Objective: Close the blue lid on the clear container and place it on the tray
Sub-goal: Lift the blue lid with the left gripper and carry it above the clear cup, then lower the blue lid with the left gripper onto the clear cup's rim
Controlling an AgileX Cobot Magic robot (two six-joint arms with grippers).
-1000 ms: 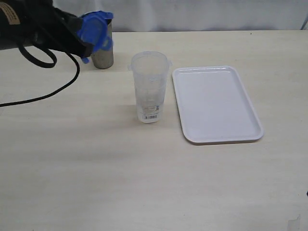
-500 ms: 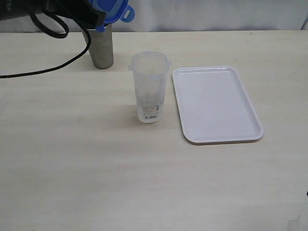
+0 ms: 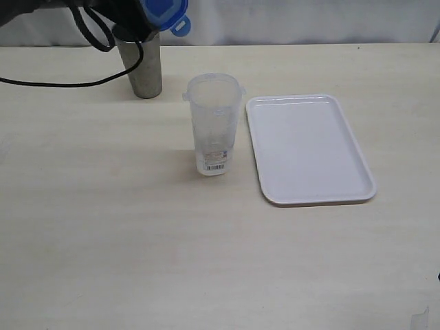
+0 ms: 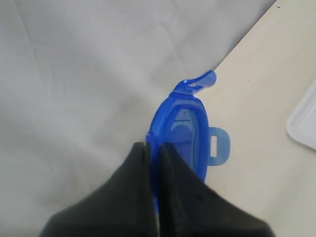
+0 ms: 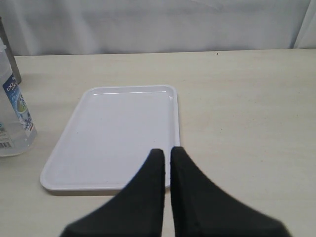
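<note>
Your left gripper [image 4: 153, 146] has swung toward one o'clock, clamped on the blue lid [image 4: 183, 129], lid at eleven o'clock of the clear container [image 3: 214, 124], right gripper [image 5: 165, 152] pinched together.

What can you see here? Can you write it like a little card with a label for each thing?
blue lid: pinched in the left pincer, held up in the air, not on anything
clear container: standing upright on the table, top open
tray: white and flat, right beside the container, nothing on it
metal tumbler: standing farther back, left of the container
right pincer: shut, holding nothing, pointing at the tray
job so far: lid not on the container yet
</note>
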